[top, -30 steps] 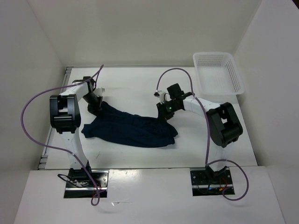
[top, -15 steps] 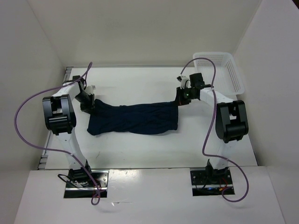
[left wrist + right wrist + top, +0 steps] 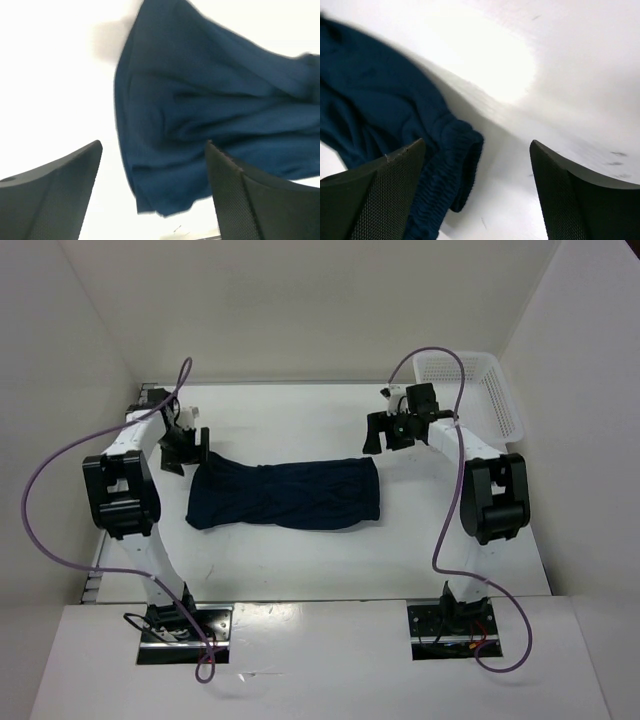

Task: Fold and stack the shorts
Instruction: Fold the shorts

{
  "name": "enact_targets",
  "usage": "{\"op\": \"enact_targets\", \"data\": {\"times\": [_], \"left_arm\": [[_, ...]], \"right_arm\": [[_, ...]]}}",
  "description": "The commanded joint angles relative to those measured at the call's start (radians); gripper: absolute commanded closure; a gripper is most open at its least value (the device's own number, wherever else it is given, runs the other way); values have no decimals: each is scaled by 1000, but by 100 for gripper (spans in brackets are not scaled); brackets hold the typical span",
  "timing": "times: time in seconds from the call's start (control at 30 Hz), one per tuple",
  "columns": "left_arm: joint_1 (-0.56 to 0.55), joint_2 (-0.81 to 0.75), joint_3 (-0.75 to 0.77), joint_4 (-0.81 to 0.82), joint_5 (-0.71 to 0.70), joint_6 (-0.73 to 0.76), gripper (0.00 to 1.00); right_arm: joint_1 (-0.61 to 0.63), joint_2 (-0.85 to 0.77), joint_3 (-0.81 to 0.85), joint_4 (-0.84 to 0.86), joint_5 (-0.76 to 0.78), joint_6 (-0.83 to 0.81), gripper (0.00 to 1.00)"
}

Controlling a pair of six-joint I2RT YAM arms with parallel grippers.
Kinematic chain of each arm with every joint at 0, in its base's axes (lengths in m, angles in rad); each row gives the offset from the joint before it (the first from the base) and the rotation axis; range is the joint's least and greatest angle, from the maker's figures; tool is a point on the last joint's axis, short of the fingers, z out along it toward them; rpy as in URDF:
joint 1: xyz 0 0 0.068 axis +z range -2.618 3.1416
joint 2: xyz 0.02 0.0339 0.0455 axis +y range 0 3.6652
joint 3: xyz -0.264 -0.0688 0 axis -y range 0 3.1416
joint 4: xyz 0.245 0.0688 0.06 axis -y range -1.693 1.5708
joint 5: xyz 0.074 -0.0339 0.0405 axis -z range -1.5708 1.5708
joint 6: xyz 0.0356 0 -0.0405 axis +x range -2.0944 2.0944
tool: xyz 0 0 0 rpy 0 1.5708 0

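The shorts (image 3: 285,495) lie stretched out as a wrinkled band on the middle of the white table (image 3: 300,425), their long side running from 9 o'clock to 3 o'clock in the overhead view. The left gripper (image 3: 186,450) hangs at the far corner of the cloth's 9 o'clock end. Its fingers (image 3: 55,195) are spread wide with nothing pinched between them, and in the left wrist view the blue fabric lies on the table below the gap. The right gripper (image 3: 383,432) hovers just beyond the far corner of the 3 o'clock end. Its fingers (image 3: 570,200) are likewise parted and hold nothing. The right wrist view shows a ribbed edge of the cloth below the finger on the left of that view and bare table below the other. A white mesh basket (image 3: 497,400) sits in the table's far right corner, at about 2 o'clock from the shorts and well apart from them.
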Motion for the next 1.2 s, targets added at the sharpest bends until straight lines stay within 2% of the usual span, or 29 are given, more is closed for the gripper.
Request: {"op": "enact_targets", "data": {"times": [0.0,0.07,0.17,0.2,0.3,0.37,0.43,0.57,0.67,0.77,0.87,1.17], "left_arm": [[9,-210,19,-21,-23,4,9],[9,-273,-21,-70,-69,4,8],[9,-300,-133,-194,-65,4,12],[9,-309,-161,-249,-27,4,14],[9,-318,-248,-303,26,4,30],[9,-318,-294,-314,36,4,40],[9,-296,-319,-314,36,4,41],[9,-274,-348,-314,46,4,41],[9,-274,-357,-290,33,4,35],[9,-251,-357,-267,61,4,34],[9,-223,-368,-221,40,4,33],[0,-160,-333,-187,59,4,31]], "right_arm": [[0,-88,57,-10,135,-11,9],[0,-119,23,-62,196,-32,9],[0,-177,-7,-170,177,-52,17],[0,-201,-23,-200,141,-52,24],[39,-238,-69,-284,75,-78,37],[81,-257,-130,-285,59,-88,38],[126,-269,-187,-259,50,-66,38],[126,-258,-221,-229,36,-26,37],[126,-258,-259,-188,36,-12,37],[126,-258,-296,-150,36,10,37],[126,-267,-307,-125,36,11,34],[126,-258,-316,-59,36,20,34]]}}
